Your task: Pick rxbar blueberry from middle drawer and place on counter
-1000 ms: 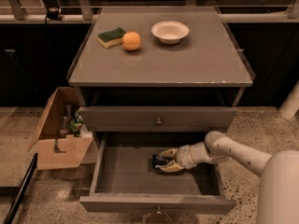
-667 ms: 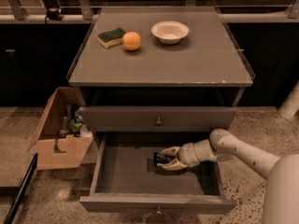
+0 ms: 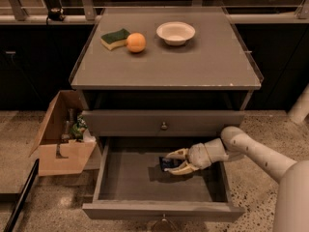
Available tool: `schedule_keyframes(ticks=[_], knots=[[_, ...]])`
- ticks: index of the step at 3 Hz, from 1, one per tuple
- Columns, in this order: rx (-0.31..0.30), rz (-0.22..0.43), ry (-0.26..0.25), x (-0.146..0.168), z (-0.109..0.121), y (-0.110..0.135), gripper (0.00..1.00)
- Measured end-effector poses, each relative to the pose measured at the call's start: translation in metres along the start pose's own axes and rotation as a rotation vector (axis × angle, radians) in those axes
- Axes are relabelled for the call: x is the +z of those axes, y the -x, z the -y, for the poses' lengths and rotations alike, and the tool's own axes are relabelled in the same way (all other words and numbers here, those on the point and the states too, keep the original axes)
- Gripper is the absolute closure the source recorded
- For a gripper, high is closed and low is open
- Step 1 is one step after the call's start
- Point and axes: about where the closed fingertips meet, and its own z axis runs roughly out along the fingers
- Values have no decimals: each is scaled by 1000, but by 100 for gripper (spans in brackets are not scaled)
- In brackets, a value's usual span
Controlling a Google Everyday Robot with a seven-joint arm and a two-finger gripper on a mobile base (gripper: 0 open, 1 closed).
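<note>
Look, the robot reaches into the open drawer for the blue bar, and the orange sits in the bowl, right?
No. The camera view shows the orange beside the sponge, outside the bowl. The gripper is in the open drawer at the blue bar.

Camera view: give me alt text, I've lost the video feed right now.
The gripper reaches into the open middle drawer, at the rxbar blueberry right of its centre. On the counter above sit a green-and-yellow sponge, an orange and a white bowl.

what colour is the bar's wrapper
Dark blue-black, camera view; gripper grips the rxbar blueberry in the middle drawer.
</note>
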Motion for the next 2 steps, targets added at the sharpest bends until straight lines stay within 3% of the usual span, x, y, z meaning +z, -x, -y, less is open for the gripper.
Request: schedule_keyframes(ticks=[1,2], knots=[[12,-5,-59,-17,-16,26,100],[68,-20,-207,-31,-39,45,100]])
